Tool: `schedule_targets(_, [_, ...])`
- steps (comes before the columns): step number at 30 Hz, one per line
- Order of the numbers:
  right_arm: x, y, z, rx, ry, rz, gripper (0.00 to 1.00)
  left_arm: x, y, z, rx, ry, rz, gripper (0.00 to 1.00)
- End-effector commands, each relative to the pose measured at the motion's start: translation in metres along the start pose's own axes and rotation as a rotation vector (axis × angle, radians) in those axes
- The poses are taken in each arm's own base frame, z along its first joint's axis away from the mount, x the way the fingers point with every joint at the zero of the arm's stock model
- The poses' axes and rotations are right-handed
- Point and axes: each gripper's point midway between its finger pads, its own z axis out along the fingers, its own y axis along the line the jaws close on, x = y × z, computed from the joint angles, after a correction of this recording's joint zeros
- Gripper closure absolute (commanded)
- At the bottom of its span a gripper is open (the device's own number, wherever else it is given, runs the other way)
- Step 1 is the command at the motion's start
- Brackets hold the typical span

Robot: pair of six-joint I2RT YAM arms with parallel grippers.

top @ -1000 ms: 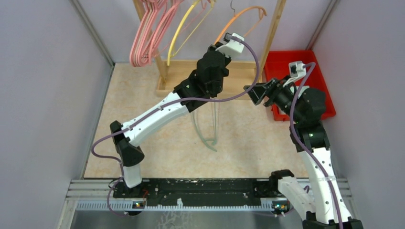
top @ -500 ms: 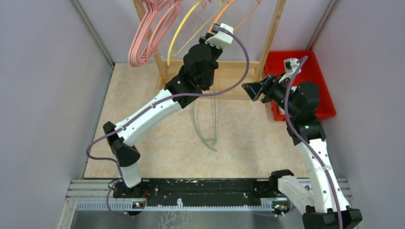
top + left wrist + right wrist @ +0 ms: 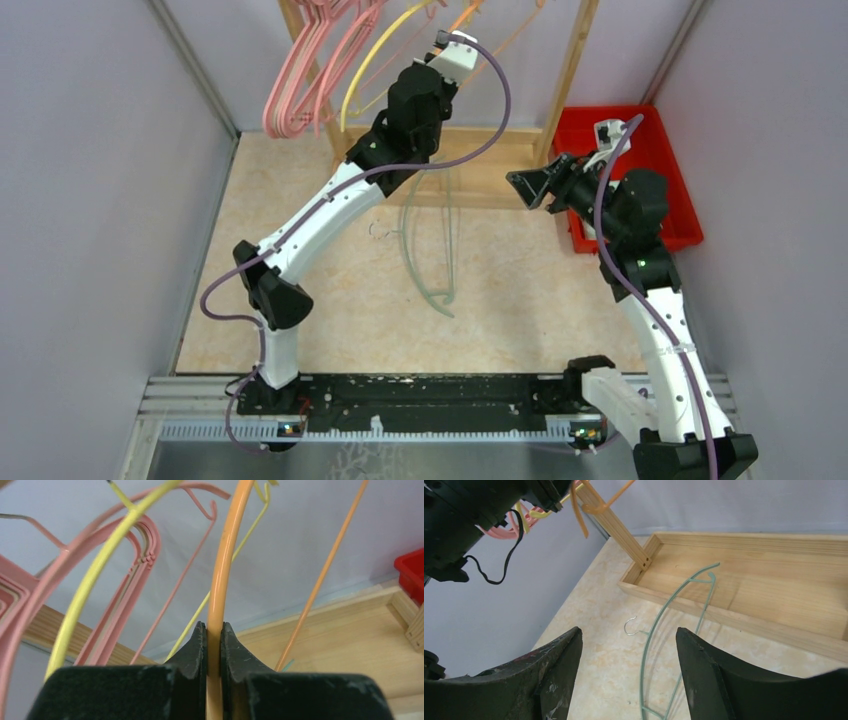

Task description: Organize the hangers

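The left gripper (image 3: 214,628) is pressed shut on one orange hanger (image 3: 227,555) up at the rack. The right gripper (image 3: 629,650) stands wide and holds nothing. One pale green hanger (image 3: 642,680) lies on the table (image 3: 594,650), with its end over the wooden rack base (image 3: 774,595). The pink hangers (image 3: 300,90) hang bunched together, and I cannot count them.

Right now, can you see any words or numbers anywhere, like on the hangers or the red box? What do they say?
None: no word, letter or number can be read in any view.
The orange hanger, pink hangers, pale green hanger, red bin and wooden rack are all plain.
The fine ticks on the rail by the arm bases are too small to read.
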Motion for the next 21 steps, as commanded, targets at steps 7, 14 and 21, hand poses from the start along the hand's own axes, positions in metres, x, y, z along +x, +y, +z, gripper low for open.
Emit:
schedule_targets(7, [-0.02, 0.01, 0.001, -0.035, -0.068, -0.035, 0.31, 0.045, 0.018, 0.003, 0.013, 0.101, -0.036, 1.0])
schedule_targets(14, [-0.016, 0.011, 0.0, -0.047, -0.069, -0.022, 0.31, 0.061, 0.056, 0.008, -0.039, 0.157, -0.044, 1.0])
schedule_targets(21, [-0.014, 0.011, -0.001, -0.041, -0.06, -0.02, 0.28, 0.08, 0.069, 0.008, -0.043, 0.198, -0.046, 0.97])
